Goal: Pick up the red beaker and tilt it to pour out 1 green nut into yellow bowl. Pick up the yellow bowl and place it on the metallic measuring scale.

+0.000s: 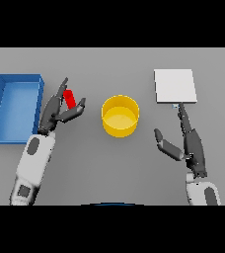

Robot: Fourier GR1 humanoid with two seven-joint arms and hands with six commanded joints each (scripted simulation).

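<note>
Centrally, on the flat grey table [85,163], stands an upright round yellow bowl [120,116] with an open top; no contents can be made out inside it. Toward the table's left edge lies a shallow rectangular blue bin [15,107] with raised walls, its long axis running from the near side to the far side. Toward the far right corner lies a flat square metallic measuring scale [175,86], pale grey-white, well apart from the yellow bowl.

The left robot hand [60,109] sits between the blue bin and the yellow bowl, near the bin's right wall. Its fingers and thumb are open on either side of a small red cylindrical beaker [70,98], which is tilted, its upper end leaning toward the far left. Whether the beaker is touching the table cannot be told. The beaker is apart from the yellow bowl, to the bowl's left.

The right robot hand [186,141] lies to the right of the yellow bowl, on the near side of the scale. Its fingers are straight and point toward the scale's near edge, the tip just reaching it; the thumb is spread out toward the bowl. It holds nothing.
</note>
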